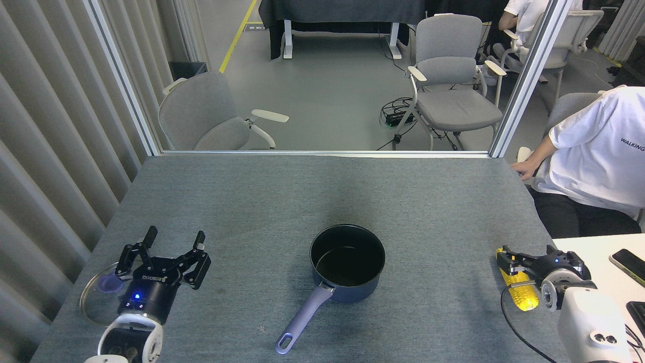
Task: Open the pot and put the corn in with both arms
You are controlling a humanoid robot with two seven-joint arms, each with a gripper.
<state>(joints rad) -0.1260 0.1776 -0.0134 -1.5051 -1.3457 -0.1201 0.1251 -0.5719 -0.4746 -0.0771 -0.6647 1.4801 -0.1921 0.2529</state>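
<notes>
A: Pot [347, 262] status? It sits uncovered, interior dark and bare, handle pointing back toward the robot. The lid [101, 292] lies flat on the table [282, 201], just left of and partly behind the left gripper [174, 242]. I judge the opening step done.

B: Agreed. Corn [519, 290] not yet in. It lies on the table at the right gripper [524, 267], well right of the pot.

A: Left gripper state?

B: Fingers spread wide, nothing between them. It hangs above the table, fingers pointing away from the robot, pot well off to its right. Released, clear of the lid.

A: Right gripper?

B: Low, near the table edge, wrist turned sideways so the fingers reach leftward onto the upper part of the cob. Corn shows above and below the black fingers. Whether they are clenched on it or only straddling it, I cannot tell from this angle.

A: Remaining work, then?

B: My estimate: secure the cob, lift, carry it left to the pot, drop it in. Roughly half done.

A: Risk?

B: A grip near one end of the cob may let it tilt on the lift.
</notes>
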